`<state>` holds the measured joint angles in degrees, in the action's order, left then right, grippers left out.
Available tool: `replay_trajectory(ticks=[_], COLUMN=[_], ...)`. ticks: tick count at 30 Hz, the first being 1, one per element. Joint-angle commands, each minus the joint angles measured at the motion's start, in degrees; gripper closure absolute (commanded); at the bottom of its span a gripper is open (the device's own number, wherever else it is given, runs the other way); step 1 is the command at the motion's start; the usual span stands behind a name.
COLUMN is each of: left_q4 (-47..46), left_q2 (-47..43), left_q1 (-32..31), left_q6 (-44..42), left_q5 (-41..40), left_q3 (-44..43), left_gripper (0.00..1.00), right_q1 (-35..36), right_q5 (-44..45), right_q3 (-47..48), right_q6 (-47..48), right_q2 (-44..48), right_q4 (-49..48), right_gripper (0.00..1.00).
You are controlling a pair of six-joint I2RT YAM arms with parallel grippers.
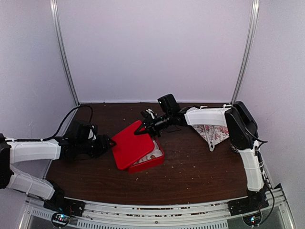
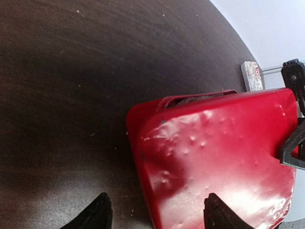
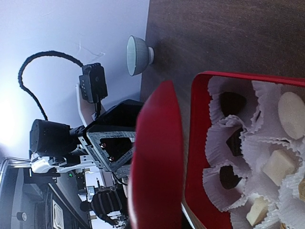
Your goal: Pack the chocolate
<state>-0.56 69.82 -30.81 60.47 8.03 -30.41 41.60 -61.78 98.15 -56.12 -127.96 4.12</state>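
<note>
1. Right gripper (image 1: 143,129) pinched shut on the far corner of the tilted red lid (image 1: 129,144);
2. Left gripper (image 2: 158,214) spread wide at the lid's edge, holding nothing;
3. Chocolate (image 3: 232,102) sits in paper cups (image 3: 267,95) inside the red box (image 1: 153,161).

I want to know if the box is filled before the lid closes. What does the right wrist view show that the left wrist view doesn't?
Only the right wrist view: the inside of the red box, dark and pale chocolate sitting in white paper cups, plus a grey bowl. Only the left wrist view: the dented top of the red lid, with the right pincer clamped on its edge. Both: the red lid and the dark table.
</note>
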Motion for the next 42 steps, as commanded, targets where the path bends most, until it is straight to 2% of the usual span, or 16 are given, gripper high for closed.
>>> replay_trajectory(ticks=[1, 10, 16, 23, 29, 31, 33, 38, 42], left_q4=[-5.20, -7.76, -6.95, -6.15, -5.55, -5.49, -5.08, -4.73, -3.92], left_q2=[3.90, 10.90, 14.22, 17.04, 19.35, 19.90, 20.38, 21.50, 22.81], left_q1=[0.18, -0.20, -0.83, -1.29, -1.87, -2.05, -2.08, -2.19, -2.36], left_q6=[-0.04, -2.47, -3.91, -4.64, -5.04, -5.01, -5.05, -4.93, -5.33], left_q5=[2.52, 7.22, 8.87, 10.30, 11.24, 11.46, 11.49, 11.56, 11.96], left_q3=[-2.30, -6.58, -9.21, -11.41, -13.22, -13.69, -14.11, -14.81, -16.23], left_gripper=[0.33, 0.47, 0.56, 0.65, 0.67, 0.67, 0.67, 0.67, 0.67], right_q1=[-1.73, -4.21, -4.60, -7.18, -10.51, -10.75, -10.56, -9.13, -7.94], right_q5=[1.45, 1.97, 3.09, 9.01, 17.38, 19.10, 18.29, 16.07, 12.56], right_q3=[2.22, 2.49, 4.26, 5.76, 7.09, 7.11, 6.46, 5.81, 5.72], right_q6=[7.12, 11.59, 13.61, 20.14, 29.22, 31.96, 33.75, 35.93, 36.41], right_q2=[-0.14, -0.05, -0.86, 1.04, 2.51, 2.55, 2.59, 1.07, -1.16], right_q4=[7.31, 12.82, 16.13, 25.68, 36.92, 40.28, 41.45, 42.51, 42.22], right_gripper=[0.89, 0.85, 0.74, 0.65, 0.38, 0.19, 0.07, 0.02, 0.06])
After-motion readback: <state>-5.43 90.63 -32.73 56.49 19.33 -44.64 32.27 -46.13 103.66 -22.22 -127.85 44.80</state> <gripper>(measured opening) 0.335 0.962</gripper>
